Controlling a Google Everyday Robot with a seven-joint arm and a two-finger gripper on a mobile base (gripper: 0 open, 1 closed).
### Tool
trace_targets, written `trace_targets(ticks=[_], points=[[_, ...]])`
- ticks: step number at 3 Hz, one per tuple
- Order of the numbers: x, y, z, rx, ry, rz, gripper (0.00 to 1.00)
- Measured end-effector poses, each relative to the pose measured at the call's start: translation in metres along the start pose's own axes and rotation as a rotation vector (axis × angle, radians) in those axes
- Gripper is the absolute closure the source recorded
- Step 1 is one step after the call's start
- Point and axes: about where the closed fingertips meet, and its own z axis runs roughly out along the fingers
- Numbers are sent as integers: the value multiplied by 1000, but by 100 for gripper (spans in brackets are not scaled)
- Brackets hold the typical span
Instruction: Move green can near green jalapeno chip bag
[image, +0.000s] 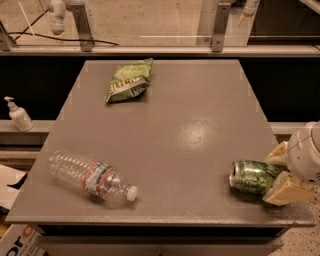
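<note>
The green can (251, 176) lies on its side near the table's front right corner, its silver top facing left. My gripper (276, 174) reaches in from the right edge, with one cream finger above the can's base end and one below it. The fingers stand around the can's right end. The green jalapeno chip bag (128, 80) lies at the far left of the table, well away from the can and the gripper.
A clear plastic water bottle (90, 175) lies on its side at the front left of the grey table (180, 120). A white pump bottle (17, 114) stands on a ledge to the left. A metal rail runs behind the table.
</note>
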Motion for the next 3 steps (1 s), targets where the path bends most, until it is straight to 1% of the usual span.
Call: trace_targets(ticks=[1,2,3], points=[[-30,-4,-14,21,-33,-38,88],[-34,-5,-16,24,-37,-43,100],[-34,-5,-16,24,-37,-43,100]])
